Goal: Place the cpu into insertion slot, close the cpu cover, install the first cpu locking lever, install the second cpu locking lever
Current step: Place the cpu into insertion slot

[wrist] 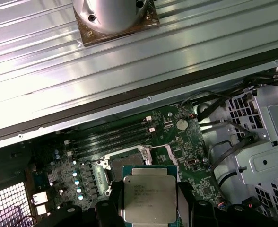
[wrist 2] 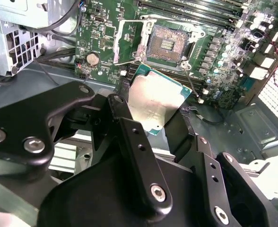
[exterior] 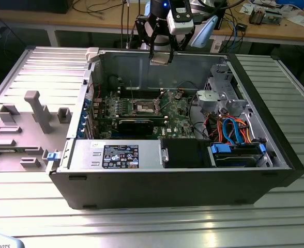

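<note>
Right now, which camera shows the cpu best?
The first wrist view: the cpu faces it squarely, with the metal top plain to see. The second wrist view sees it slanted; the exterior view shows it tiny.

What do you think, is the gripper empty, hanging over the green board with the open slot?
Not empty: the gripper holds the cpu, as the second wrist view shows. It does hang over the green board with the open slot.
</note>
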Controlling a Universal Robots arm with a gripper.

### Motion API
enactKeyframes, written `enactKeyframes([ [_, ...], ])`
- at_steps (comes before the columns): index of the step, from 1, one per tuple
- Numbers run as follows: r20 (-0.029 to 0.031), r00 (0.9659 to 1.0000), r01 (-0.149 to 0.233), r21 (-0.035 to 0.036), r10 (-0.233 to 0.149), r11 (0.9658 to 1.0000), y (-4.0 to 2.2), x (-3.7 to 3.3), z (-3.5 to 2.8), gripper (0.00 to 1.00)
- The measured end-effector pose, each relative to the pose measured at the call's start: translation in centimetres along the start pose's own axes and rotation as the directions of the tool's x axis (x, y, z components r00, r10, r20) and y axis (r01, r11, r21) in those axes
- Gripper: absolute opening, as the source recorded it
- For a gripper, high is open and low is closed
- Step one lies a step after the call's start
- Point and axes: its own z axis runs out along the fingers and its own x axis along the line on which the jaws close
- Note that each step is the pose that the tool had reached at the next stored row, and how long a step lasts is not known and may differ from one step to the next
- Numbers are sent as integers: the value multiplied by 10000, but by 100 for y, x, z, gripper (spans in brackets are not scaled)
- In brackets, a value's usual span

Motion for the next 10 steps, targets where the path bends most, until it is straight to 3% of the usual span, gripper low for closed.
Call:
enactKeyframes([
  [10, 10, 9999, -107, -3, 107, 9999, -1, 3, 0, 54],
])
